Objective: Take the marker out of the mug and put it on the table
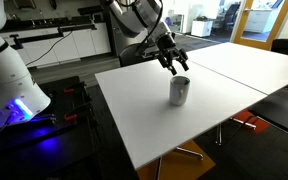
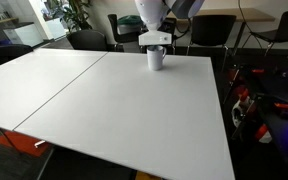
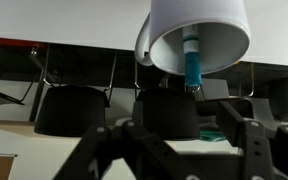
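Note:
The white mug stands upright on the white table, near its far edge in an exterior view. My gripper hangs just above the mug, open and empty, in both exterior views. The wrist view is upside down. It looks into the mug and shows the marker as a teal-looking stick leaning inside against the wall. The two fingers are spread wide, apart from the mug. The marker is hidden in one exterior view.
A second white table adjoins beyond a seam. Dark chairs stand past the table's far edge. Robot gear with blue light and cables sit on a black stand beside the table.

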